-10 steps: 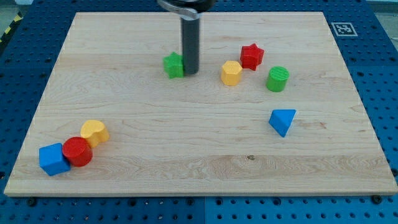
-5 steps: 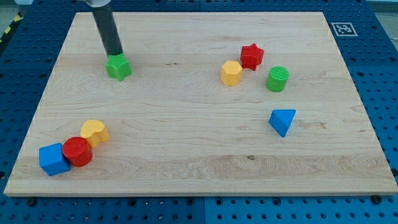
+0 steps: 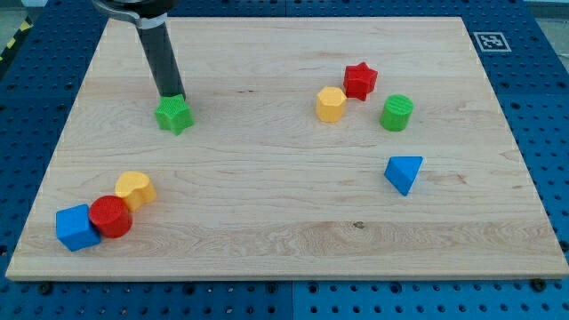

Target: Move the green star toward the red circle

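The green star (image 3: 174, 115) lies on the wooden board (image 3: 284, 222) at the upper left. My tip (image 3: 171, 95) touches the star's top edge, just above it in the view. The red circle (image 3: 110, 216) sits at the lower left, well below the star. It touches a blue cube (image 3: 76, 228) on its left and a yellow block (image 3: 135, 188) on its upper right.
At the upper right lie a yellow hexagon (image 3: 331, 104), a red star (image 3: 360, 80) and a green cylinder (image 3: 396, 113). A blue triangle (image 3: 404, 172) lies below them. A marker tag (image 3: 491, 41) is at the board's top right corner.
My tip has pushed the green star far to the left, then a little downward. The other blocks have not moved.
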Controlling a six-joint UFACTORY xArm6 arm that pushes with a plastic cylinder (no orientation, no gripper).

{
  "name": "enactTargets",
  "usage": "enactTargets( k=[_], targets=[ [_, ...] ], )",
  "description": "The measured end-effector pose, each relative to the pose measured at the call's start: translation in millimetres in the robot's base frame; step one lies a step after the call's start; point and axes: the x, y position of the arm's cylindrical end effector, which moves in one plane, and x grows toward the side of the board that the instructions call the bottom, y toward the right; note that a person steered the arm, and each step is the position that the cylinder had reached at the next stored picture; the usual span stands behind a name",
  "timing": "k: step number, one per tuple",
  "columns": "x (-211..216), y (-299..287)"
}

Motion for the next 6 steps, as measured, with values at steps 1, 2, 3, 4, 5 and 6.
enactTargets(
  k=[1,2,3,4,5,6],
  targets=[
    [2.5,1.0],
    [9.5,8.5],
    [21.0,11.2],
    [36.0,11.1],
    [52.0,11.1],
    [55.9,15.0]
  ],
)
